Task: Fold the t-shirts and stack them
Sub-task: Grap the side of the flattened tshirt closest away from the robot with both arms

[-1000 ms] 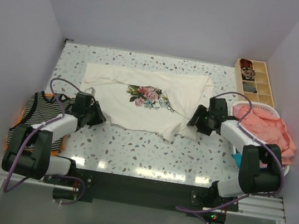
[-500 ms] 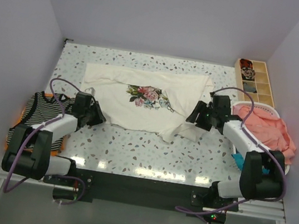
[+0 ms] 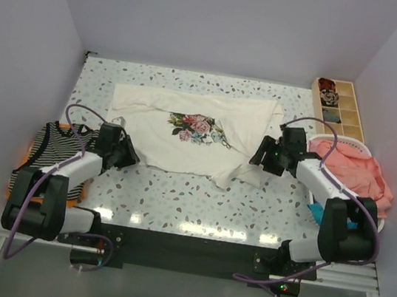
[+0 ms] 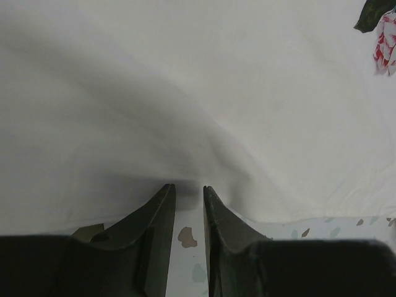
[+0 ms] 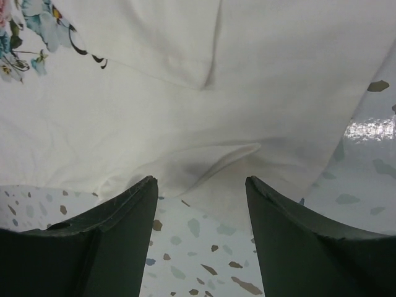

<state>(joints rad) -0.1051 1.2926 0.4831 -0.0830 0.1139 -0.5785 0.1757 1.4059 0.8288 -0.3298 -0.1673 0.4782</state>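
Now finds the cream rose-print t-shirt [image 3: 176,149] spread soft and flat on the speckled surface [image 3: 198,201], long axis left to right, near hem just ahead of both arms. Shows the right claw [image 5: 199,179] spread wide before a rumpled fold and the left claw [image 4: 188,187] nearly pressed together at the hem. Cannot tell whether pinching cloth.

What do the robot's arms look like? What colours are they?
The left arm and right arm are white tubes with chunky black joints. Each carries a looping purple cable. The fingers are dark, flat and taper to points.
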